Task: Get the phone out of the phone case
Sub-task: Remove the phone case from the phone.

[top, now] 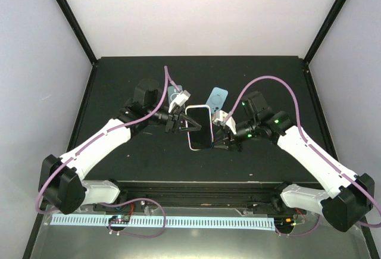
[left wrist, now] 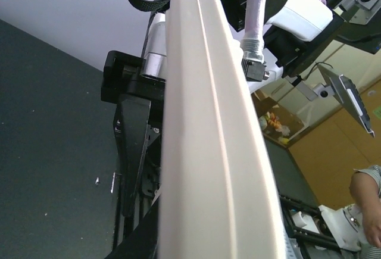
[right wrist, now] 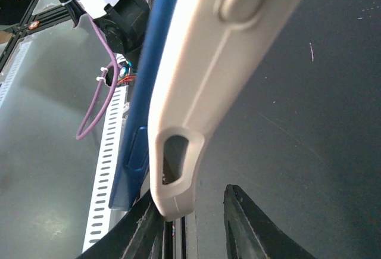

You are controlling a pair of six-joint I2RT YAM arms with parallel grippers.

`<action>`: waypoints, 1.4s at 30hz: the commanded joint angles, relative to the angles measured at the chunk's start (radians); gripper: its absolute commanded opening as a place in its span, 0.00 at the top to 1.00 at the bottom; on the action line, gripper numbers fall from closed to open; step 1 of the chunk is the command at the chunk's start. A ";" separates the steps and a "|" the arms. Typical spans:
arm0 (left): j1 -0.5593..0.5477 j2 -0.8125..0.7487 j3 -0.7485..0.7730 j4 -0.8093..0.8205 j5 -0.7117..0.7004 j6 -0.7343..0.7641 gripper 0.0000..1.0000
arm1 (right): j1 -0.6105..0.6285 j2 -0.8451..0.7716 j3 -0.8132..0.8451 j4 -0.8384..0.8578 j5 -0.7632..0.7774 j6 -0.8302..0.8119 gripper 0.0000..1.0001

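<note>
Matte black table; left hand clamps smooth cream phone case; right hand grip unclear.

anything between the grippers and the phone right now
Nothing visible. From above, the left gripper and right gripper are at opposite long edges of the phone, which sits in its case. A pale blue item lies on the table beyond the phone, not between it and either gripper.
</note>
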 commanded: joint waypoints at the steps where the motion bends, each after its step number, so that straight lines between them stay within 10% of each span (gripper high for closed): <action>1: -0.047 -0.025 0.038 0.082 0.173 -0.025 0.98 | 0.000 0.010 0.032 0.151 0.045 0.033 0.71; 12: -0.055 -0.016 0.029 0.099 0.177 -0.038 0.98 | -0.001 0.026 0.053 0.251 0.117 0.152 0.56; 20: -0.063 0.004 0.020 0.104 0.169 -0.038 0.98 | -0.009 0.032 0.115 0.220 -0.106 0.158 0.47; 32: -0.061 0.056 -0.006 0.175 0.030 -0.098 0.98 | -0.012 -0.001 0.160 0.161 -0.194 0.181 0.51; 38: -0.060 0.069 -0.034 0.234 -0.047 -0.150 0.98 | -0.035 -0.029 0.180 0.119 -0.279 0.198 0.70; 42: -0.060 0.066 -0.069 0.285 -0.096 -0.195 0.98 | -0.036 -0.071 0.145 0.171 -0.249 0.284 0.61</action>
